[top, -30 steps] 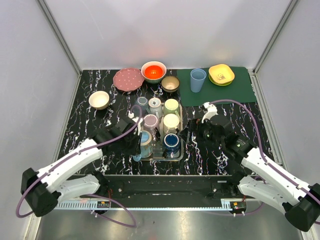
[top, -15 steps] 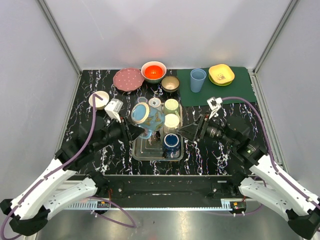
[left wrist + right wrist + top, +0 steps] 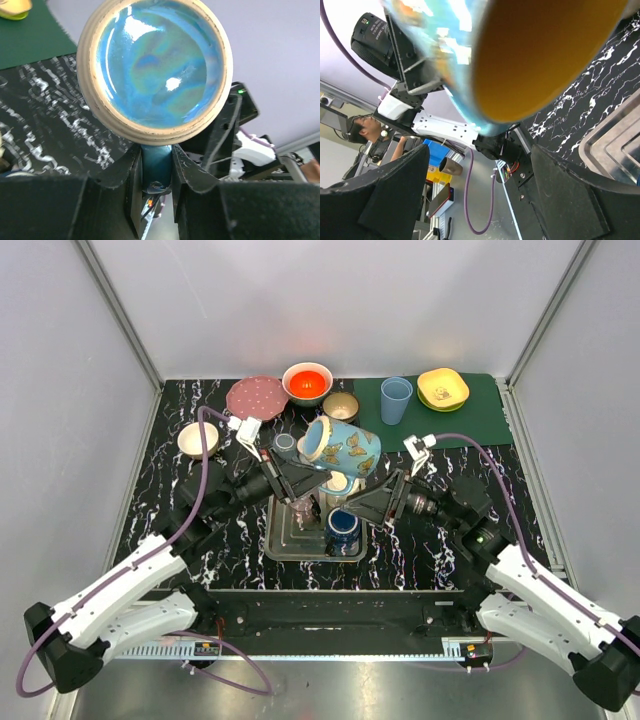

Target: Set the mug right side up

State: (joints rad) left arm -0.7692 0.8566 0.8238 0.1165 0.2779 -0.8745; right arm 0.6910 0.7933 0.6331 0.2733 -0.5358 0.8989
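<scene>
- Black fingers of the left gripper (image 3: 157, 172) are clenched on the handle (image 3: 156, 154) of the mug (image 3: 155, 70). The mug's base, cream at the rim and glazed blue inside, looks straight back at that wrist.
- Just beyond the left gripper the mug hangs in the air, roughly on its side. Its butterfly-patterned wall faces upward and its mouth points toward the right gripper (image 3: 352, 503).
- The right gripper is spread wide and holds nothing. The mug's open mouth, ochre inside, fills the view just ahead of its fingers, but whether they touch it cannot be told.
- Below both grippers, a metal tray (image 3: 283, 543) rests on the desk (image 3: 420, 552) with other cups in it. A dark blue cup (image 3: 343, 526) sits almost directly underneath.
- Judged from this, the step in hand is the mid-air turn, and it looks about half done: the mug is lifted and tipped to its side, but its mouth is not yet up.
- The next move calls for a handover from the left gripper to the right. The mug then has to go down onto a free spot, clear of the cups beneath.
- The right gripper should close on the mug to take it over.
</scene>
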